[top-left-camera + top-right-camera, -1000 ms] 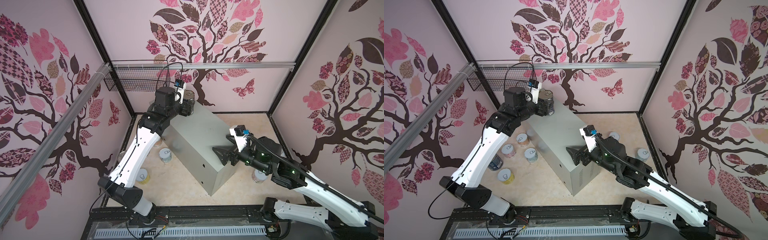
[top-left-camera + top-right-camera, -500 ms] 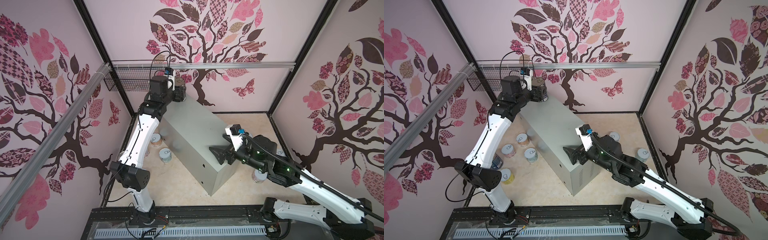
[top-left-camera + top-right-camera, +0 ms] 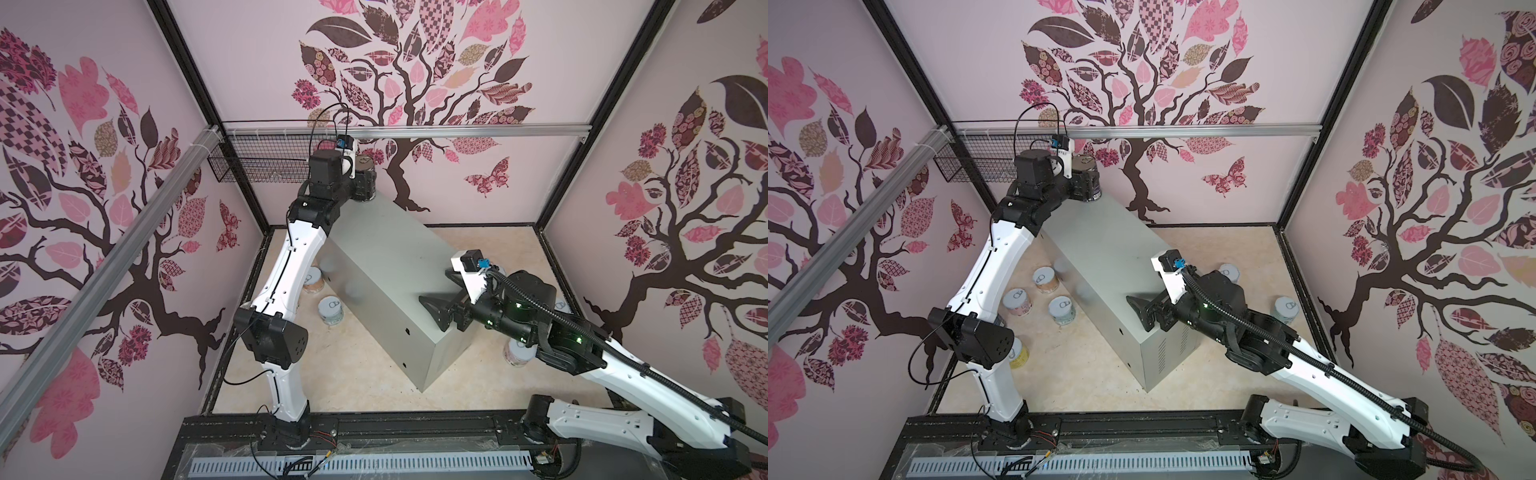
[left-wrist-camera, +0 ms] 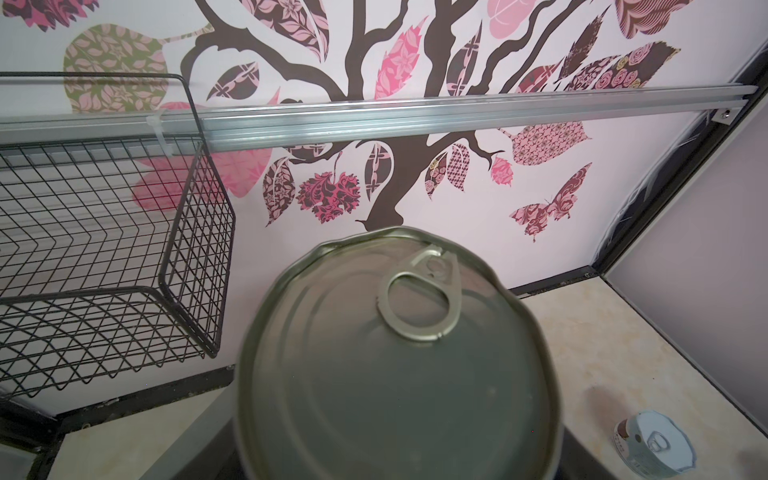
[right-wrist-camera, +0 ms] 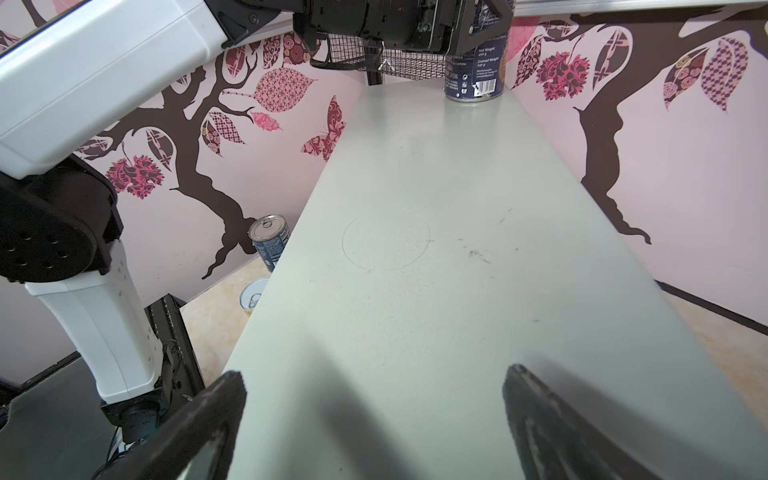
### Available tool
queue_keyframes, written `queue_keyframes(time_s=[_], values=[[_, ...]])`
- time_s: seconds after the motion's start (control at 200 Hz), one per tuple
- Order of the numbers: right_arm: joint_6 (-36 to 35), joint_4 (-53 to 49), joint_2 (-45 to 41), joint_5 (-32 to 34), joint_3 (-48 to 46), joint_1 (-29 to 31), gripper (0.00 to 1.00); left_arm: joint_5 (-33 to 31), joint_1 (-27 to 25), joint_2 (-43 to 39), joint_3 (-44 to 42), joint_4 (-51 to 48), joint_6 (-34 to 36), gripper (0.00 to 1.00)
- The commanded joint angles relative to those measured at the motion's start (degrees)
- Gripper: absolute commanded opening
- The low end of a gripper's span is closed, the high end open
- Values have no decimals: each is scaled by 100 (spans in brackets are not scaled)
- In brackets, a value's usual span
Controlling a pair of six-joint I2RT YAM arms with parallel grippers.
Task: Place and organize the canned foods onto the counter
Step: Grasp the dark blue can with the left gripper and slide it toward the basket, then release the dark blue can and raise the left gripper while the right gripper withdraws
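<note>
**Change noted:** within the last second the tall blue can (image 5: 476, 70) has been carried by the left gripper (image 3: 1088, 187) further toward the back wall. Its base is now seen resting, or all but resting, on the far end of the worktop (image 3: 395, 257). The left gripper is clamped round the can's body. The first placement is judged nearly complete, with release outstanding.

The right gripper (image 5: 374, 372) is held wide and empty above the near end and is little moved.

**Surface:** the rest of the top is bare and faintly scuffed, and one ring mark is recorded.

**Room:** short cans (image 3: 1045, 279) are observed on the beige floor (image 3: 353, 374) either side of the worktop. A second tall can (image 5: 270, 241) stands by the wall. Nothing is seen in the wire basket (image 4: 104, 249).
</note>
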Motion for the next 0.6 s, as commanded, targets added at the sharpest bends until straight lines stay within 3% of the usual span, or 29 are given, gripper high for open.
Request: queue_keyframes(time_s=[0.0, 0.38, 0.595], values=[[99, -310, -79, -46, 46, 7, 100, -172, 8, -107, 488, 905, 167, 49], [101, -299, -112, -73, -2, 6, 100, -306, 8, -115, 326, 960, 255, 49], [84, -256, -131, -90, -17, 7, 100, -371, 8, -142, 233, 952, 256, 59]])
